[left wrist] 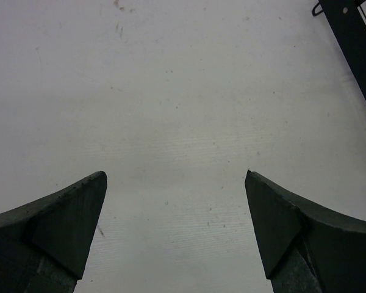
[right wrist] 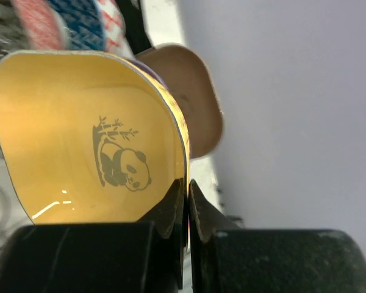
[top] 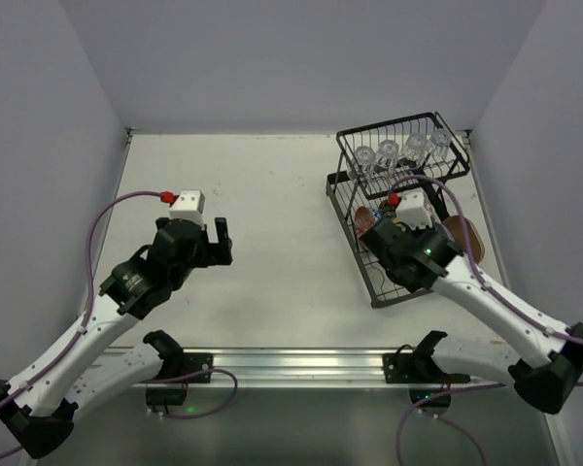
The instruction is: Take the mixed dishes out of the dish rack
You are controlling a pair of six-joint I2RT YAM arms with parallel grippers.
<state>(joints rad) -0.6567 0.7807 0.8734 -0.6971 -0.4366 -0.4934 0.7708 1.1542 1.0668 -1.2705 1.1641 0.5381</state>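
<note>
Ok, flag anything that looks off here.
Nothing stands out. The right gripper pinches the yellow plate by its rim, four cups sit in a row in the upper basket of the rack, and nothing looks spilled or broken.

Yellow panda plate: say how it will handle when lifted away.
The yellow plate looks stiff: it holds shape though the right fingers pinch only its rim. Its glossy surface may be slippery, so it could swivel in that edge grip. Probably chips if knocked against the tan plate behind.
</note>
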